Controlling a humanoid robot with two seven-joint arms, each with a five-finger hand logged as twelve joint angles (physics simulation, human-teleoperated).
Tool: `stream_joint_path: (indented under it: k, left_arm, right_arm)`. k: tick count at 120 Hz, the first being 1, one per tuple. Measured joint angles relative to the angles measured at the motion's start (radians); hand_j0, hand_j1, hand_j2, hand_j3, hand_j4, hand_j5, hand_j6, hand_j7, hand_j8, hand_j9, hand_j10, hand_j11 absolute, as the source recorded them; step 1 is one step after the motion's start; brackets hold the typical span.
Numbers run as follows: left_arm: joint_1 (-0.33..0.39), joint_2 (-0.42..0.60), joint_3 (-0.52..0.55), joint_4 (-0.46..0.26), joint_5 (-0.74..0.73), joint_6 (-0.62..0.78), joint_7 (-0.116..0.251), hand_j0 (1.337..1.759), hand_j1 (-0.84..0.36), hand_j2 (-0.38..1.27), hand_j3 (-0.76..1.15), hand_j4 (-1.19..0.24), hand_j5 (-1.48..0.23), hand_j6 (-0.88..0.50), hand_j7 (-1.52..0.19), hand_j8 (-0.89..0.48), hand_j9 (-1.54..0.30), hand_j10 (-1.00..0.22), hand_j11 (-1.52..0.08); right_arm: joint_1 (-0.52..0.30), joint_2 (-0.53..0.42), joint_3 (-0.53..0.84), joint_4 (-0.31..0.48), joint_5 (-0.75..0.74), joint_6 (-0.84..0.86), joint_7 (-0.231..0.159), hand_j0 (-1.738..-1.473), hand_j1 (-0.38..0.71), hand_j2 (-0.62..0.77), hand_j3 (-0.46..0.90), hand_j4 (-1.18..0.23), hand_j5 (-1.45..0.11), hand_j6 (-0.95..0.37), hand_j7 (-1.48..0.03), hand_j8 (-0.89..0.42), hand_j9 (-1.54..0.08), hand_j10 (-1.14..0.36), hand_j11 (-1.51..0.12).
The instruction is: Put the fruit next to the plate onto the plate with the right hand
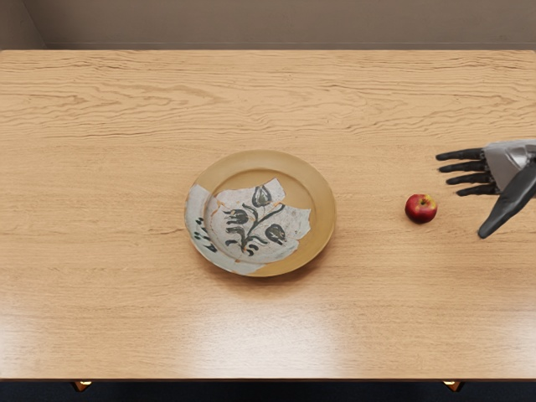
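A small red apple [420,208] lies on the wooden table, to the right of the plate [318,197]. The plate is round and tan, with a white patch bearing a dark leaf drawing, and nothing rests on it. My right hand [481,188] comes in from the right edge, a little to the right of the apple and slightly above it. Its fingers are spread straight toward the apple, the thumb points down, and it holds nothing. A gap remains between the fingertips [442,156] and the apple.
The wooden table [126,126] stretches wide around the plate. Its front edge runs along the bottom of the picture, and its far edge meets a wall at the top.
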Motion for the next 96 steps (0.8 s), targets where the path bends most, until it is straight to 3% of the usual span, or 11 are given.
stream_joint_path:
  k: [6,18,33,54,80,96]
  left_arm:
    - [0.0,0.0,0.0,0.0,0.0,0.0,0.0,1.658,0.34,0.0,0.0,-0.01,-0.01,-0.01,-0.01,-0.01,-0.01,-0.01,-0.01]
    - [0.003,0.0,0.0,0.0,0.0,0.0,0.0,1.658,0.34,0.0,0.0,-0.01,-0.01,-0.01,-0.01,-0.01,-0.01,-0.01,-0.01]
    - [0.003,0.0,0.0,0.0,0.0,0.0,0.0,1.658,0.34,0.0,0.0,-0.01,-0.01,-0.01,-0.01,-0.01,-0.01,-0.01,-0.01]
    - [0.003,0.0,0.0,0.0,0.0,0.0,0.0,1.658,0.34,0.0,0.0,-0.01,-0.01,-0.01,-0.01,-0.01,-0.01,-0.01,-0.01]
    - [0.003,0.0,0.0,0.0,0.0,0.0,0.0,1.658,0.34,0.0,0.0,-0.01,-0.01,-0.01,-0.01,-0.01,-0.01,-0.01,-0.01]
    - [0.003,0.0,0.0,0.0,0.0,-0.001,0.0,1.658,0.34,0.0,0.0,-0.01,-0.01,-0.01,-0.01,-0.01,-0.01,-0.01,-0.01]
  right_arm:
    - [0.0,-0.005,0.001,0.0,0.0,0.001,-0.004,-1.658,-0.35,0.0,0.0,0.0,0.0,0.0,0.0,0.0,0.0,0.0,0.0]
    - [0.011,-0.011,0.004,-0.004,-0.016,-0.036,-0.048,-1.658,-0.35,0.0,0.0,0.0,0.0,0.0,0.0,0.0,0.0,0.0,0.0]
    - [0.029,-0.024,0.037,0.057,-0.276,-0.174,-0.076,-1.658,-0.35,0.0,0.0,0.0,0.0,0.0,0.0,0.0,0.0,0.0,0.0]
    - [-0.097,0.161,0.048,0.131,-0.611,-0.562,-0.055,-1.658,-0.35,0.0,0.0,0.0,0.0,-0.01,0.0,-0.01,0.0,0.0,0.0]
    - [-0.232,0.278,0.039,0.12,-0.741,-0.797,-0.048,-1.658,-0.35,0.0,0.0,0.0,0.0,-0.01,0.0,-0.01,0.0,0.0,0.0]
    - [-0.271,0.388,0.023,0.082,-0.788,-0.904,-0.047,-1.658,-0.35,0.0,0.0,0.0,0.0,-0.01,0.0,0.0,0.0,0.0,0.0]
